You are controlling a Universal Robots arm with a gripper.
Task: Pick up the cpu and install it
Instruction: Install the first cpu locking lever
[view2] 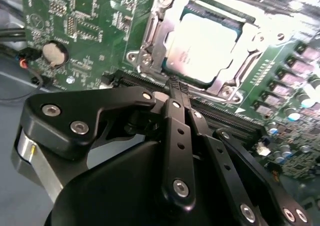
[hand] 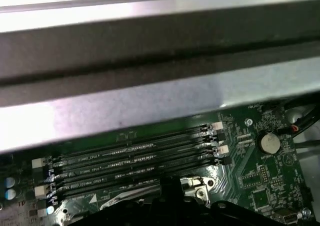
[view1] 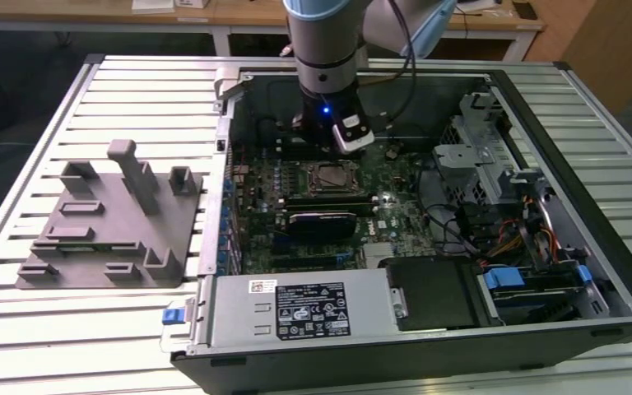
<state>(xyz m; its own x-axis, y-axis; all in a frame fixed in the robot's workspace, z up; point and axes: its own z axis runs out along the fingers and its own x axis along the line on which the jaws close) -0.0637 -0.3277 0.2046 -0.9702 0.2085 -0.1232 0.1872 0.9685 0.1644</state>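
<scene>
The cpu point(view2: 205, 40), a small square chip with a pale silvery top, lies flat in the motherboard socket point(view2: 150, 50) inside its metal frame. In the exterior view the cpu point(view1: 331, 177) sits mid-board in the open computer case. My gripper point(view2: 176, 88) hovers just beside the socket's edge, over the memory slots, with its black fingers point(view2: 172, 136) pressed together and nothing between them. In the exterior view the gripper point(view1: 329, 141) hangs from the arm just behind the socket. The gripper's tip point(hand: 170, 183) pokes into the first wrist view below the memory slots point(hand: 135, 158).
A grey fixture point(view1: 108, 222) stands on the slatted table at the exterior view's left. Inside the case are a black block point(view1: 322, 222) in front of the socket, a power supply point(view1: 305, 309), a drive cage point(view1: 480, 164) and cables. A coin battery point(view2: 54, 53) sits on the board.
</scene>
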